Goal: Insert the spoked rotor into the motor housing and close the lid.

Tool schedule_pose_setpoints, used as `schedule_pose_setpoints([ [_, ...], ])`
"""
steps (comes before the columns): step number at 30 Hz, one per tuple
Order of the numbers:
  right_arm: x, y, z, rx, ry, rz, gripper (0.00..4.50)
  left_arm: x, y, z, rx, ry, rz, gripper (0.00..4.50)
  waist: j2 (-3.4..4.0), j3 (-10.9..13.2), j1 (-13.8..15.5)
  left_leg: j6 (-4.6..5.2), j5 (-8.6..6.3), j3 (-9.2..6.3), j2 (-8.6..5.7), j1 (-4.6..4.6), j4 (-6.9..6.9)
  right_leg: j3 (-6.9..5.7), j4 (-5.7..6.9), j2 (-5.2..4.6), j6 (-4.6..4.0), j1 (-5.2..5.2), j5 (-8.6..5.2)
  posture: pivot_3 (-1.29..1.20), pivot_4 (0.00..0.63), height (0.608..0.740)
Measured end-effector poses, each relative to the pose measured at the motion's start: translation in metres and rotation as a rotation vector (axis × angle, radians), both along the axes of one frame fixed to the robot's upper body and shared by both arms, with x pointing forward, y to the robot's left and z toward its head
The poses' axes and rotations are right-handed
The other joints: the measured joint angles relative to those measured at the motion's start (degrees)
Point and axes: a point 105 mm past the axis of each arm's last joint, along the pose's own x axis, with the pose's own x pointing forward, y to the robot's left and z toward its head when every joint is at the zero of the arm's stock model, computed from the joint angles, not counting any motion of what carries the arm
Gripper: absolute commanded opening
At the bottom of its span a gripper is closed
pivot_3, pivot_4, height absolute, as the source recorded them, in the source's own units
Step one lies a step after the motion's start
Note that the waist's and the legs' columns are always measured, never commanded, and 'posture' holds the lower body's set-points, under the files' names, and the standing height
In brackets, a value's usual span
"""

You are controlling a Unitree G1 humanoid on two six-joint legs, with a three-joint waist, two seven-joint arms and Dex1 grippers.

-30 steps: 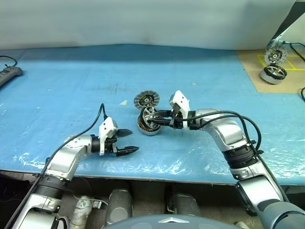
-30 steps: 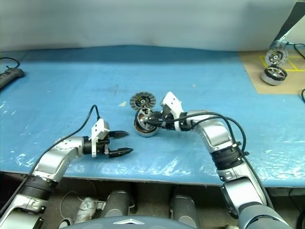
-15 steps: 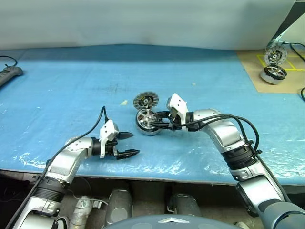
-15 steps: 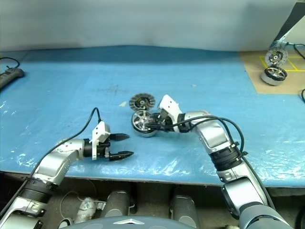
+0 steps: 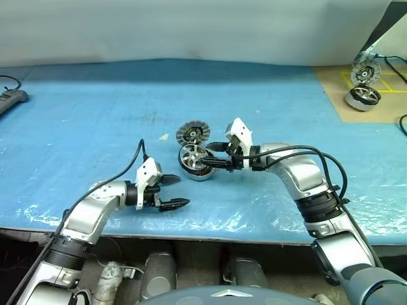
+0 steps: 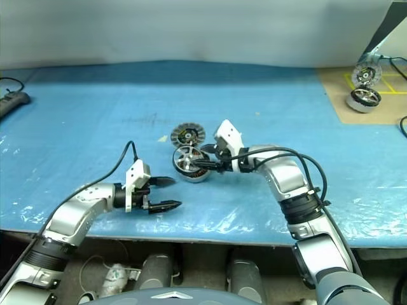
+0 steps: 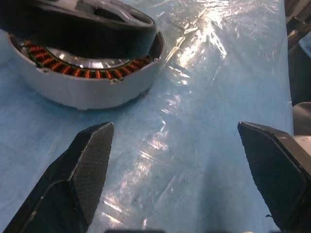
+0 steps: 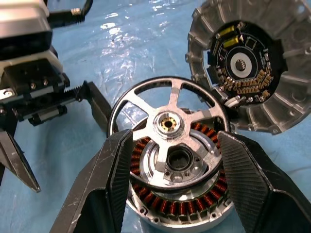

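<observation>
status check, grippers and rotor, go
Left gripper open, empty, on the near side of the motor housing. Right gripper open astride the spoked rotor, which sits tilted, not seated. Lid open beside the housing.

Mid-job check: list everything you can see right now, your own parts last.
spoked rotor: one, dark ring with silver spokes, resting askew on top of the housing
motor housing: one, silver-grey with copper windings, table middle
lid: one, grey, open, lying beside the housing on its far side
twin motor unit: one, silver, on the brown board at the far right
brown board: one, far right
power strip: one, dark, far left edge
white scrap: one, left of the lid
table: one, under a blue plastic sheet
left end effector: open, near side, left of the housing
right end effector: open, fingers either side of the rotor
</observation>
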Motion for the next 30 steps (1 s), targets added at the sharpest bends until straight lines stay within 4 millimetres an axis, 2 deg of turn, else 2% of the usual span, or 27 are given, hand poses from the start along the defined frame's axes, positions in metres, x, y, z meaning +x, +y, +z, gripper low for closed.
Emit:
schedule_pose_setpoints([
  [5,0.002,0.006,0.009,-0.008,-0.032,0.017,2.91,0.002,0.009,-0.010,-0.004,0.008,0.004,4.39,0.00,0.0,0.0,0.00,0.00,0.00,0.00,0.01,0.01,0.00,0.01,0.00,0.00,0.01,0.00,0.00,0.150,0.740],
  [12,0.003,0.028,0.005,-0.078,-0.038,0.038,2.91,0.008,0.007,-0.006,-0.004,-0.001,0.010,4.39,0.00,0.0,0.0,-0.07,0.03,0.00,-0.01,0.00,0.01,0.00,0.02,-0.01,0.00,0.01,0.00,0.00,0.150,0.740],
  [17,0.007,0.025,-0.003,-0.125,-0.019,0.011,2.91,0.007,-0.002,0.002,-0.002,-0.011,0.012,4.39,0.00,0.0,0.1,-0.19,0.11,0.00,-0.01,-0.01,0.00,0.00,0.00,-0.01,0.00,0.00,0.00,0.00,0.150,0.740],
  [23,0.007,0.019,-0.008,-0.173,-0.029,0.013,2.91,0.002,0.002,-0.007,-0.002,0.009,0.019,4.39,0.00,0.0,0.0,-0.20,0.11,0.00,0.01,0.01,-0.01,0.00,0.01,0.00,0.00,0.00,0.00,0.00,0.150,0.740],
  [30,0.007,0.016,-0.008,-0.204,-0.056,0.013,2.91,0.000,0.002,-0.003,0.002,-0.003,0.017,4.39,0.00,0.0,0.0,-0.20,0.11,0.00,0.00,0.02,0.01,0.00,0.02,-0.01,0.01,0.03,0.00,0.00,0.150,0.740],
])
